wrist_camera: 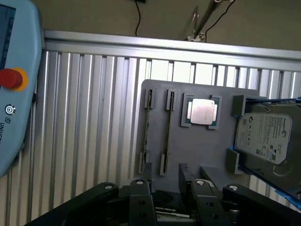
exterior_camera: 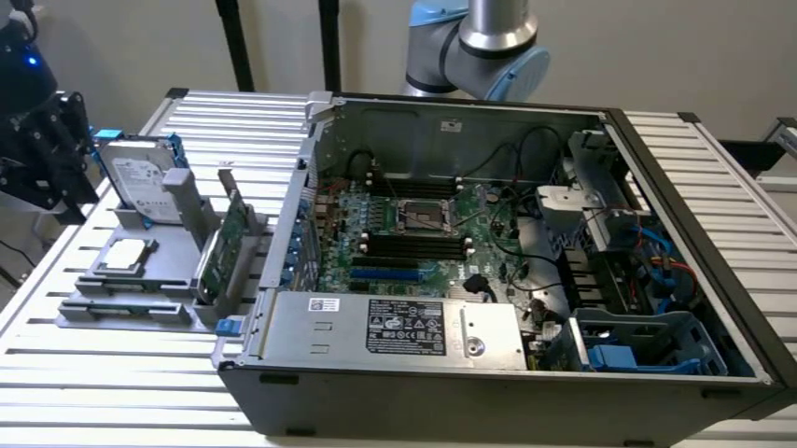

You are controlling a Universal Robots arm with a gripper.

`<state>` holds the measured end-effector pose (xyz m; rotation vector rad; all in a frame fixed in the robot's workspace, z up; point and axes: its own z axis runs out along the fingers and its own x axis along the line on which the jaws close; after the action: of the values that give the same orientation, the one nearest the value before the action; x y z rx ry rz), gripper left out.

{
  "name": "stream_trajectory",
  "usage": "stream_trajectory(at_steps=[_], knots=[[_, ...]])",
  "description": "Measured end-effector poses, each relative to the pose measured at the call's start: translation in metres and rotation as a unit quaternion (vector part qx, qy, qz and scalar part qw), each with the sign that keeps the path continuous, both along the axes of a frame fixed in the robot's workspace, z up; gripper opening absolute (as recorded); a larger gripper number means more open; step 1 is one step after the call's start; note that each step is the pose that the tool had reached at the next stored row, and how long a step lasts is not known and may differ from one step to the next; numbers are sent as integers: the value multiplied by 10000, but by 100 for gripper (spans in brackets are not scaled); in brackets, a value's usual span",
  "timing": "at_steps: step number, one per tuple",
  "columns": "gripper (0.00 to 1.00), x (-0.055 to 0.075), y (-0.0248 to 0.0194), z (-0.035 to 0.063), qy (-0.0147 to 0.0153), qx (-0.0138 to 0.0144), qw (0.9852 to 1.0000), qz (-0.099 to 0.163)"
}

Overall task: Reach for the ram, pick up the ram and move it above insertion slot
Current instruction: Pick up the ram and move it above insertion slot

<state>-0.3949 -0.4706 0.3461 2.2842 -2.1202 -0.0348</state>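
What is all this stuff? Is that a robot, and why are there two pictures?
One picture comes from a camera standing off to the side. It shows the robot arm beyond an open computer case on a slatted metal table. The other comes from a camera on the robot's wrist, looking down; the black gripper is its hand. Below it sits a gray holder with computer parts: a square processor chip, a hard drive and two thin memory sticks, the ram, standing on edge. The pale blue box with a red button is the robot's controller. I see nothing held by the gripper.
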Motion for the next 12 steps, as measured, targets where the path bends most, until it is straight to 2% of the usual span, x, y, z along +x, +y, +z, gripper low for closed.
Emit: stream_trajectory(at_steps=[8,12], knots=[[36,0,-130,-146,-9,0,10000,0],[36,-1,-167,-219,-12,0,10000,-1]])
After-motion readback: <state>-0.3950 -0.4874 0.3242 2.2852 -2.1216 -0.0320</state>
